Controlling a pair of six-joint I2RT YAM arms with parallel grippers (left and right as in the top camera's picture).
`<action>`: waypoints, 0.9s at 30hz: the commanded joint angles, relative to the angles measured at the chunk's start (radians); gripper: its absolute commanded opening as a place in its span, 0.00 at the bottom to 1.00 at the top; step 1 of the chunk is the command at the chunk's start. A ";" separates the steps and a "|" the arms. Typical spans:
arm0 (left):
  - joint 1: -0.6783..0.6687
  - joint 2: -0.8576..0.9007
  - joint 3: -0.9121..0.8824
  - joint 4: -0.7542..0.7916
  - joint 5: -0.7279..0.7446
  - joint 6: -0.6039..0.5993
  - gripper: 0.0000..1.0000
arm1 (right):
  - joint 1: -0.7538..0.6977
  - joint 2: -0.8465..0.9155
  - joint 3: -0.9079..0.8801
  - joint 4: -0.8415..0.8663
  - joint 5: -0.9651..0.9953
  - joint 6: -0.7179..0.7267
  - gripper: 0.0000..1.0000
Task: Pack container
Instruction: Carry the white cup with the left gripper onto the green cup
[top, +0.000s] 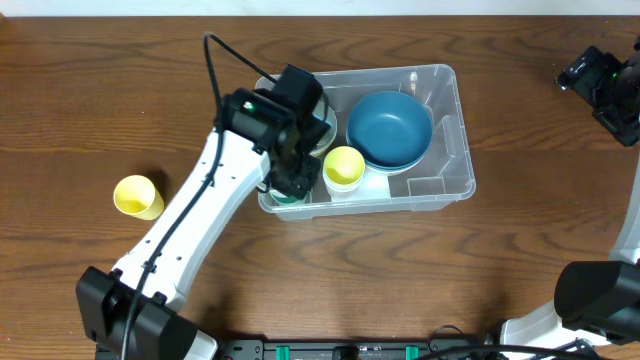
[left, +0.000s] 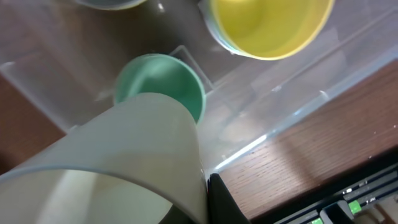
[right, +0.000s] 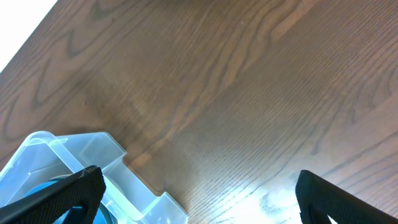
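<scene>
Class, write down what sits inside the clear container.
Inside the container: a blue bowl, a yellow cup, a green cup and a grey cup. The left gripper, holding a pale cup, covers the left end from overhead; anything beneath is unseen.

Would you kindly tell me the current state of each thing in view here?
container: lidless, partly filled.
blue bowl: upright inside the container.
boxed yellow cup: upright, empty.
green cup: upright in the container, empty.
grey cup: in the container.
pale cup: held over the green cup.
loose yellow cup: on the table, unpacked.
left gripper: shut on the pale cup.
right gripper: open, empty.
</scene>
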 joint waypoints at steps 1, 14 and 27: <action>-0.032 0.006 -0.025 0.011 0.000 0.010 0.06 | -0.004 -0.017 0.011 -0.002 0.005 0.008 0.99; -0.048 0.045 -0.078 0.077 -0.021 0.011 0.06 | -0.004 -0.017 0.011 -0.002 0.005 0.008 0.99; -0.039 0.049 -0.078 0.093 -0.076 0.010 0.06 | -0.004 -0.017 0.011 -0.002 0.005 0.008 0.99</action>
